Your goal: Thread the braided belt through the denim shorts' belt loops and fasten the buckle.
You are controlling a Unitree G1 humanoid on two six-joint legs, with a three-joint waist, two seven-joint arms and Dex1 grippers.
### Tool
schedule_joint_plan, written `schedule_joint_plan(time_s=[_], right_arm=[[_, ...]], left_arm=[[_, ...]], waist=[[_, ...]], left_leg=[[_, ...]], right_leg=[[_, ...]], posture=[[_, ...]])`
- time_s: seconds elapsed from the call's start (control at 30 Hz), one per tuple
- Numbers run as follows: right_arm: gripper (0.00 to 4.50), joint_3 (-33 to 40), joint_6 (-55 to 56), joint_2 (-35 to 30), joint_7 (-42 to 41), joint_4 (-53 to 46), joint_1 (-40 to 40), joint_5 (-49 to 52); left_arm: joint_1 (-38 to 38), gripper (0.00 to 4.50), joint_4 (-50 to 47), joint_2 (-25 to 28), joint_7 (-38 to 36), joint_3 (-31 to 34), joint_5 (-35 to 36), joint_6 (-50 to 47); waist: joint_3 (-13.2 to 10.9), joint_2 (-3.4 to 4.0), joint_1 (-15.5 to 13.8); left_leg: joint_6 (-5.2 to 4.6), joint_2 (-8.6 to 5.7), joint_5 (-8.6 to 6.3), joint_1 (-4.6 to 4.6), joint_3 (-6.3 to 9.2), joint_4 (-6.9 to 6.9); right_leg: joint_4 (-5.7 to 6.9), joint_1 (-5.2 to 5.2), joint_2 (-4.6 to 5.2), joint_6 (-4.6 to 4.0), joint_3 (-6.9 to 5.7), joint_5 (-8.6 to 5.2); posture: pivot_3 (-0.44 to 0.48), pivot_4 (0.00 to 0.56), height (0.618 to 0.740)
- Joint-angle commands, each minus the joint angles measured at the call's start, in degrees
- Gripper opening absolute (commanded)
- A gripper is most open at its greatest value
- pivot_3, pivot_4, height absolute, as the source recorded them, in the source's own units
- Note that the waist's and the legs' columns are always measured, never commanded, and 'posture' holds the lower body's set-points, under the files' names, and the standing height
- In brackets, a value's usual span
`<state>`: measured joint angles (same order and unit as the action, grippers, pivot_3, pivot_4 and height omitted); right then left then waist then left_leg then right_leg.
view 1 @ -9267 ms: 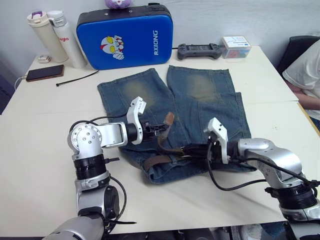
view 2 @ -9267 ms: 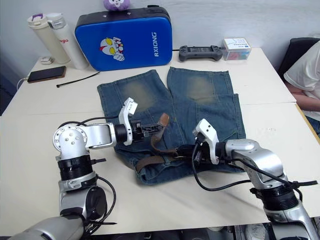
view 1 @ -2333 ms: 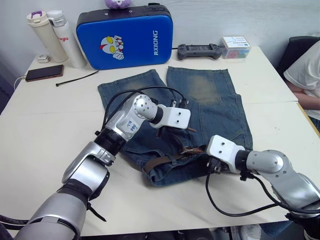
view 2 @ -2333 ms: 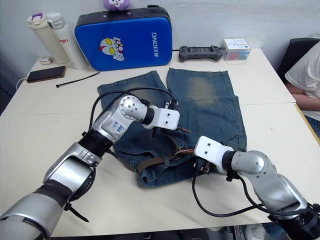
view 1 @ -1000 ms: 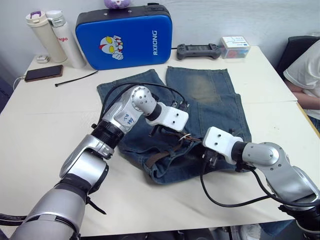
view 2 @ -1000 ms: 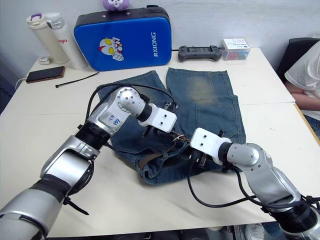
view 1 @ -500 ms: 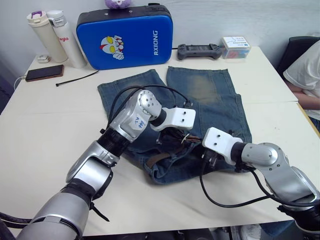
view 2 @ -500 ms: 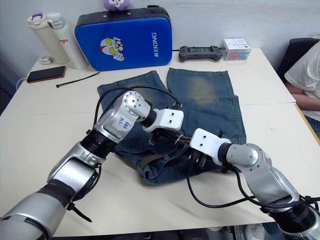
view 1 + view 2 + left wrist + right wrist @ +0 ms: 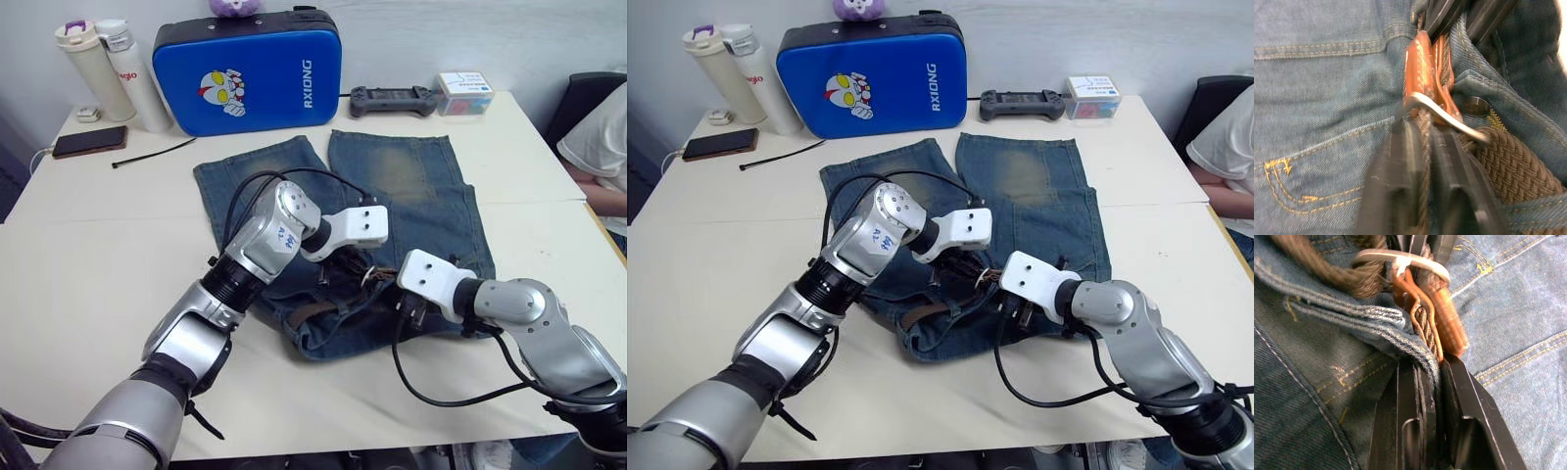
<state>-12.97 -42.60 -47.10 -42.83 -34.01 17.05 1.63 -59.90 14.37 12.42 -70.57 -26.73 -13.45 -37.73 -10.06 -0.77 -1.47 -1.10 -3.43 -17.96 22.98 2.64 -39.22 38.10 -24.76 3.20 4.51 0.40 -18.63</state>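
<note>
at the centre of the frame, on the white table (image 9: 78,284), the denim shorts (image 9: 421,186) lie flat with the legs pointing toward the upper edge and the waistband toward the lower edge. both arms meet over the waistband, just below the middle of the picture. the left gripper (image 9: 1422,147) reaches in from the left, its two black fingers drawn close together and pinching the braided belt (image 9: 1508,171) right behind the buckle (image 9: 1442,115). in the left wrist view the silver frame sits just past the fingertips, with the tan leather end tabs beyond it and a woven brown stretch running off to one side over the denim. the right gripper (image 9: 1427,369) comes in from the right, its fingers clamped on the folded waistband edge together with a strand of the belt and the leather tab. the rest of the belt lies along the waistband, toward lower left of the grippers. whether it passes through any loop i cannot tell. across the top of the frame stand a blue case (image 9: 245,70), two bottles (image 9: 108,73), a phone (image 9: 88,142) and a game controller (image 9: 397,98).
</note>
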Motion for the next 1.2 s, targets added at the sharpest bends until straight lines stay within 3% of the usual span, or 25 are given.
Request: schedule_joint_plan(time_s=[0.03,0.07,0.3,1.0,1.2], right_arm=[[0.00,0.4,1.5,1.2,0.2,-2.6,1.3,0.4],[0.00,0.4,1.5,1.2,0.0,-2.6,1.2,0.4],[0.00,0.3,1.7,1.7,-0.2,-2.1,1.3,0.2],[0.00,0.2,2.1,2.2,-0.5,-1.6,1.0,-0.1],[0.00,0.2,2.1,2.2,-0.6,-1.4,1.1,0.0]], left_arm=[[-1.3,2.58,-6.1,-0.8,-3.0,-1.3,4.2,2.8],[-1.2,2.94,-6.4,1.0,-4.3,-2.1,3.7,4.0],[-2.2,2.94,-4.3,6.3,-3.5,-3.7,0.3,7.9],[-3.0,2.94,-12.1,15.2,-4.2,-3.7,-0.1,-2.0],[-2.6,2.94,-12.7,15.7,-2.3,-3.8,-0.2,-4.8]], waist=[[0.0,0.00,0.1],[0.0,0.01,0.2],[0.0,0.03,0.1],[0.0,0.03,0.2],[0.0,0.03,0.1]], left_leg=[[0.00,0.00,0.00,0.00,0.00,0.00],[0.00,0.01,0.00,0.00,0.00,0.00],[0.02,0.01,0.00,-0.01,-0.01,0.01],[0.02,0.02,0.00,0.00,0.00,0.01],[0.02,0.02,0.00,0.00,0.00,0.01]], right_leg=[[0.00,-0.01,0.00,0.00,0.00,0.00],[0.01,-0.02,-0.01,0.00,0.00,0.00],[-0.04,-0.02,-0.01,0.00,0.02,0.00],[0.05,-0.04,-0.02,0.00,0.02,0.00],[0.05,-0.03,-0.02,0.00,0.02,0.00]], posture=[[0.000,0.150,0.740],[0.000,0.150,0.740],[0.000,0.150,0.740],[0.000,0.150,0.740],[0.000,0.150,0.740]])
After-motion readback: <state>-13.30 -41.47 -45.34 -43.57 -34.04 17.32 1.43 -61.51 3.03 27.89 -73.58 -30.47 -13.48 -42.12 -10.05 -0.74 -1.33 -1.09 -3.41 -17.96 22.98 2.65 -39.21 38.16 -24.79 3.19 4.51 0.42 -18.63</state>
